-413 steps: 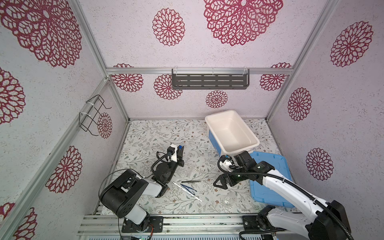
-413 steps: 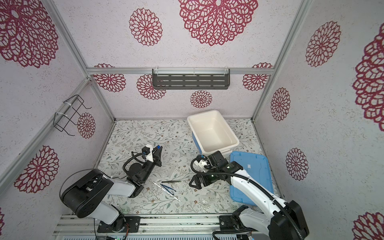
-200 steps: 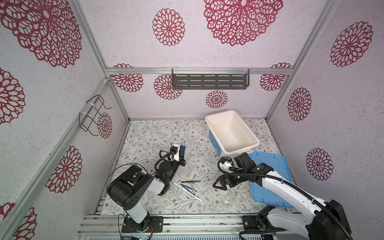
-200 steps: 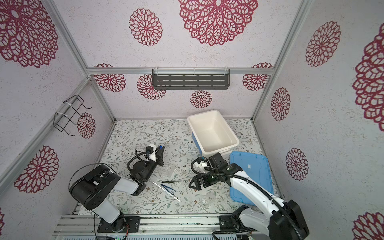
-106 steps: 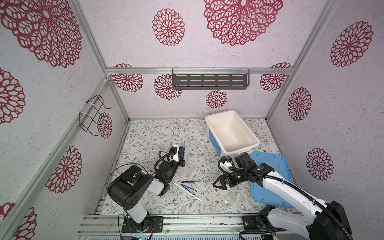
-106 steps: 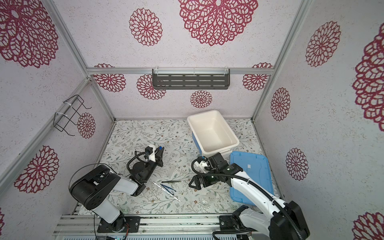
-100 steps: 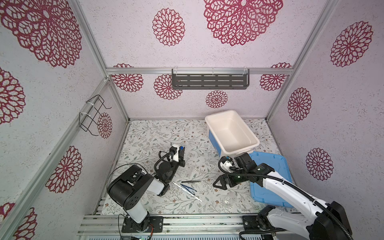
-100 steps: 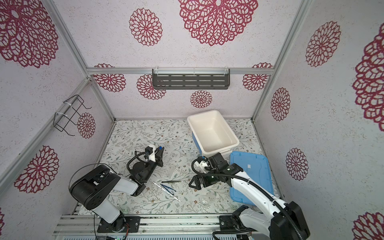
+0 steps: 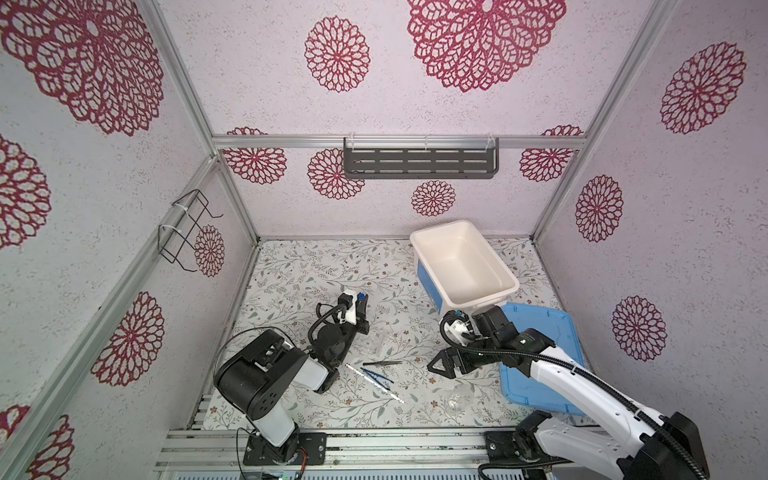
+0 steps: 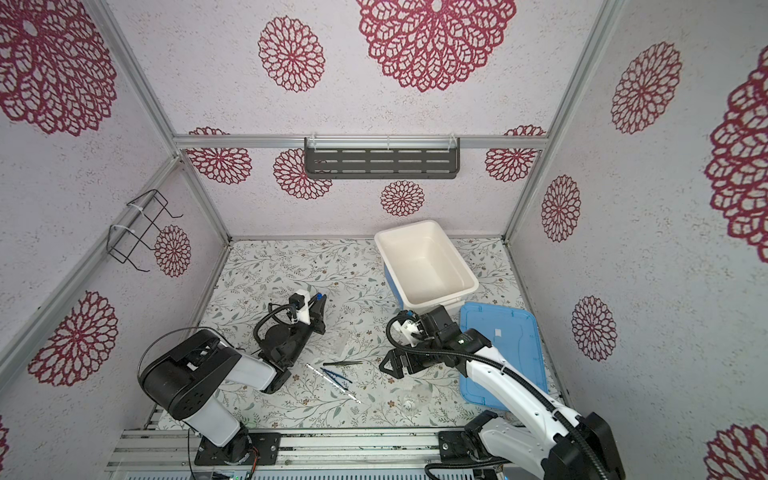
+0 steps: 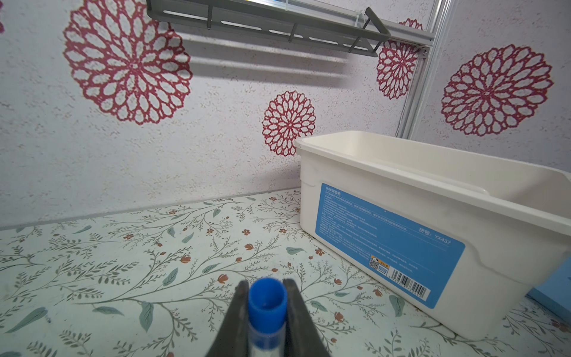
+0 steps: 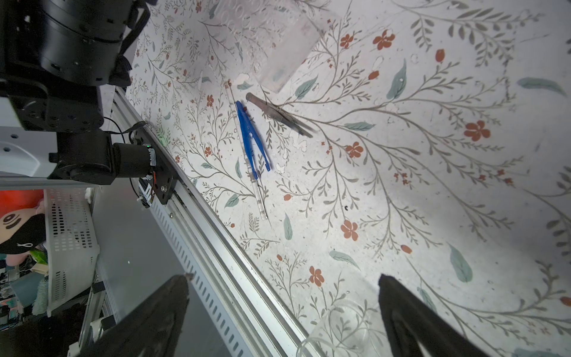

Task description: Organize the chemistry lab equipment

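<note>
A floral-patterned bench [image 9: 316, 266] fills the lower half of both top views. It is boxed in by walls printed with red rosettes, with a grey shelf [image 9: 419, 163] at upper centre and a wire rack [image 9: 185, 228] at middle left. The left arm [image 9: 328, 336] lies folded low at lower left, its jaws clenched on a blue-capped tube [image 11: 266, 304] left of the white tub [image 9: 461, 266]. The right arm [image 9: 582, 386] reaches in from lower right across the blue lid [image 9: 552, 324], jaws released wide, low over the bench near the small clear vessel [image 9: 459, 397]. Dark metal tweezers [image 9: 382, 363], blue tweezers [image 9: 376, 375] and a thin white stick [image 9: 395, 397] lie at lower centre, between the arms.
</note>
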You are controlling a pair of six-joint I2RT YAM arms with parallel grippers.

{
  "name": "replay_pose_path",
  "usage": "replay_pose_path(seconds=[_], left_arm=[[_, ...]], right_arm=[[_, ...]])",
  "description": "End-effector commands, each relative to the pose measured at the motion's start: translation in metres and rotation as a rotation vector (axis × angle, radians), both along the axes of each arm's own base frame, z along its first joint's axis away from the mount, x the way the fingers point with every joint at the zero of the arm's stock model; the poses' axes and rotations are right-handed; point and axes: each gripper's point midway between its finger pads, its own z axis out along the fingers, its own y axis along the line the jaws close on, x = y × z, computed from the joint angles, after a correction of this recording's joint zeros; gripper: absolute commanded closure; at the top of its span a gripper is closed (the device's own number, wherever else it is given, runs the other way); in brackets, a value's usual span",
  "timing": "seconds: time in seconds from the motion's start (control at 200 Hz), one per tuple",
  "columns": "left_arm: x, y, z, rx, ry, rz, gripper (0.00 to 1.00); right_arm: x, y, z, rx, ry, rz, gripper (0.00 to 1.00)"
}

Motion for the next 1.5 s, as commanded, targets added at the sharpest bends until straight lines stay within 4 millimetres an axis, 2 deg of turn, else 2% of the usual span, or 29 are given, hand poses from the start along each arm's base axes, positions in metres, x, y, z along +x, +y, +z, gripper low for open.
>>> replay_pose_path(seconds=[0.0, 0.235, 0.355, 0.44, 0.5, 0.565, 0.681, 1.031, 1.081, 1.201, 1.291, 1.381, 1.496], left_arm=[[0.001, 0.004, 0.001, -0.013, -0.002, 0.01, 0.89], [-0.003, 0.003, 0.003, -0.018, -0.004, -0.006, 0.83], [-0.006, 0.003, 0.007, -0.032, -0.009, -0.017, 0.8], [-0.007, 0.003, 0.009, -0.038, -0.012, -0.023, 0.78], [-0.007, 0.002, 0.008, -0.039, -0.01, -0.027, 0.77], [-0.008, 0.0, 0.009, -0.042, -0.012, -0.035, 0.75], [-0.009, -0.003, 0.013, -0.048, -0.02, -0.054, 0.72], [-0.014, -0.002, 0.021, -0.058, -0.037, -0.067, 0.71], [-0.016, -0.004, 0.025, -0.06, -0.047, -0.08, 0.66], [-0.029, -0.019, 0.051, -0.057, -0.125, -0.164, 0.55], [-0.036, -0.019, 0.074, -0.116, -0.149, -0.182, 0.39], [-0.039, -0.021, 0.093, -0.116, -0.117, -0.198, 0.37], [-0.041, -0.026, 0.111, -0.004, -0.003, -0.227, 0.36]], right_arm=[[0.004, 0.002, 0.012, 0.024, -0.041, -0.008, 0.01], [0.011, 0.0, 0.01, -0.006, -0.043, -0.038, 0.01], [0.035, -0.037, -0.003, -0.212, -0.104, -0.211, 0.01], [0.046, -0.053, 0.001, -0.277, -0.138, -0.304, 0.01], [0.053, -0.078, 0.006, -0.36, -0.122, -0.461, 0.01], [0.06, -0.087, 0.018, -0.325, -0.105, -0.587, 0.01], [0.068, -0.081, 0.044, -0.203, -0.118, -0.673, 0.01], [0.076, -0.074, 0.06, -0.192, -0.128, -0.658, 0.09], [0.077, -0.079, 0.064, -0.194, -0.138, -0.694, 0.09], [0.08, -0.091, 0.077, -0.191, -0.202, -0.752, 0.11], [0.082, -0.091, 0.082, -0.188, -0.236, -0.737, 0.12], [0.086, -0.085, 0.084, -0.166, -0.251, -0.716, 0.16], [0.088, -0.068, 0.093, -0.132, -0.329, -0.662, 0.19]])
